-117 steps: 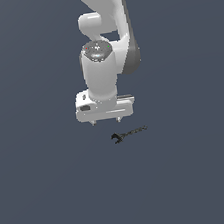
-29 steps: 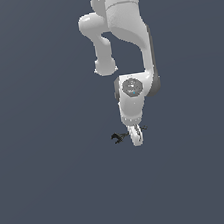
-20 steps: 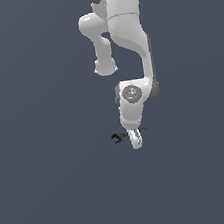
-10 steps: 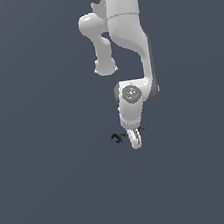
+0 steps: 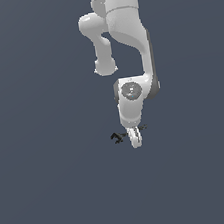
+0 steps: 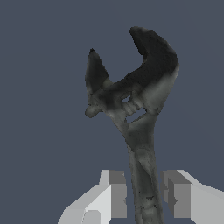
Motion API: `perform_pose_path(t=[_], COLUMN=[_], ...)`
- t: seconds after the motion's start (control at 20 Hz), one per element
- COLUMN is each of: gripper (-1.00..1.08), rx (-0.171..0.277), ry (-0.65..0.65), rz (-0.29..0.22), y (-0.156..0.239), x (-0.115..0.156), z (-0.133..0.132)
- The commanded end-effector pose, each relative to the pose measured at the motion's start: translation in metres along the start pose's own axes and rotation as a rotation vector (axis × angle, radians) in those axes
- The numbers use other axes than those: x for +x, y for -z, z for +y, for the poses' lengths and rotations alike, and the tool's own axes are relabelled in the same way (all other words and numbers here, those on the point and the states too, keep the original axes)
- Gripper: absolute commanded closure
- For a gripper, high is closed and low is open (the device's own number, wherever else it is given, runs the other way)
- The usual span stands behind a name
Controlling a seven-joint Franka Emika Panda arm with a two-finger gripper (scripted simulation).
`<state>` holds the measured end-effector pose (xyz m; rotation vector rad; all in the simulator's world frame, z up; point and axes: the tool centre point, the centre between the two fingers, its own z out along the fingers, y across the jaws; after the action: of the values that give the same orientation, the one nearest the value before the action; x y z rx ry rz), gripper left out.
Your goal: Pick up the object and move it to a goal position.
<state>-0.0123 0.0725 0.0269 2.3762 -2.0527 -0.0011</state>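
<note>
one claw (image 6: 143,199), its two fingers (image 6: 117,194) spread either side of one wrench (image 6: 131,109) handle with gaps showing, not clamped; wrench lies on grey floor (image 5: 54,192), head toward nine o'clock of the one white arm (image 5: 127,46).

The setting is a single flat, dark blue-grey surface (image 5: 50,193) that fills the exterior view from edge to edge, left to right and near to far. It carries no seam, pattern or texture. The light is soft and even, with the tone slightly lighter high in the frame than low. The wrist view shows the same plain blue-grey ground (image 6: 43,52).
</note>
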Motion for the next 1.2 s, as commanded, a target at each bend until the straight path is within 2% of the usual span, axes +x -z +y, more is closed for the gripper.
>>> perform_pose_path(t=[0.0,0.35,1.15], gripper=[1.08,1.08,1.08], rx=[0.002,0.001,0.001], ry=[-0.001,-0.001,-0.002], rz=[0.0,0.0,0.002], y=[0.014,0.073,0.256], x=[0.002,0.008,0.028], z=[-0.002,-0.006,-0.024])
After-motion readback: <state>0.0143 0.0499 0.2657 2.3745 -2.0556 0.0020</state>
